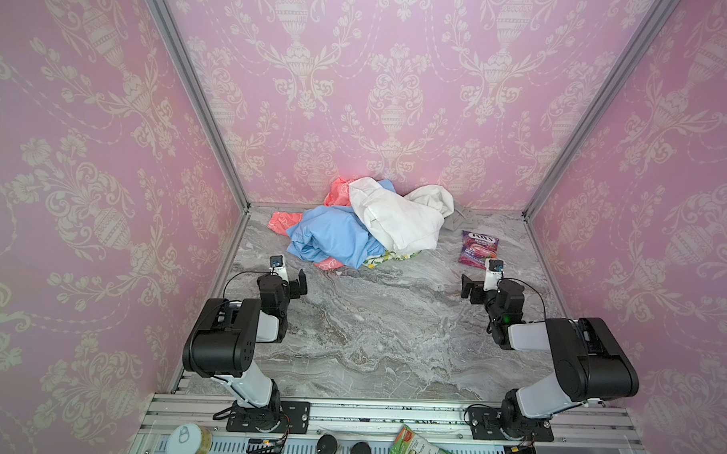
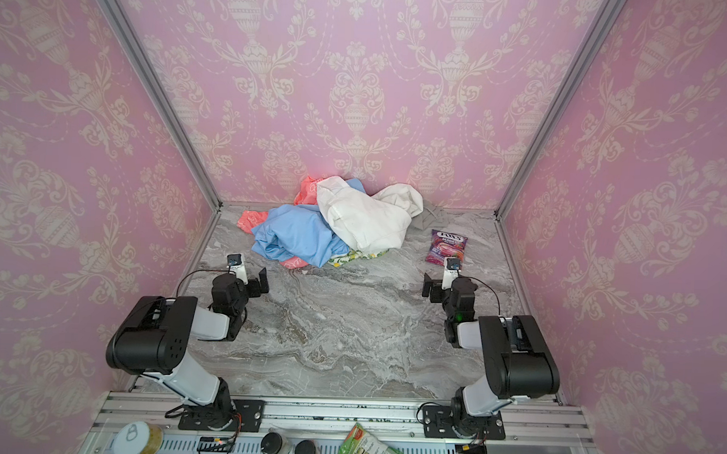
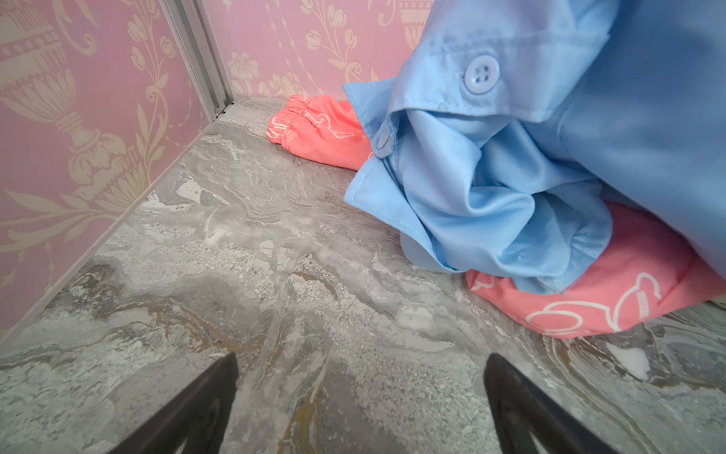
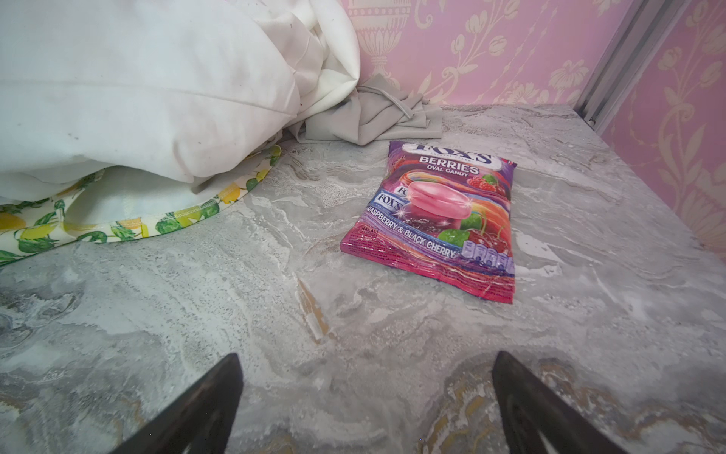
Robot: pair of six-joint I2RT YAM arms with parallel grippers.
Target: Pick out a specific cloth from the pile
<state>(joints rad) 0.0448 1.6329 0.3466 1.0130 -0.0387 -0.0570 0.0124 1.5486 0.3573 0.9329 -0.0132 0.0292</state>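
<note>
your left claw point(image 3: 361, 357) and right claw point(image 4: 368, 355) stand wide, empty. the coral-pink cloud-print cloth point(image 3: 589, 302) lies at the bottom of the pile point(image 1: 366, 224), pinned under the light blue shirt point(image 3: 491, 204). pinch pink only, or the shirt may drag out too.

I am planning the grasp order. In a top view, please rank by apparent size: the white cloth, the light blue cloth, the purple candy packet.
1. white cloth and light blue cloth: about alike, unranked; the white hides part of the blue.
2. purple candy packet: clearly smallest.
</note>
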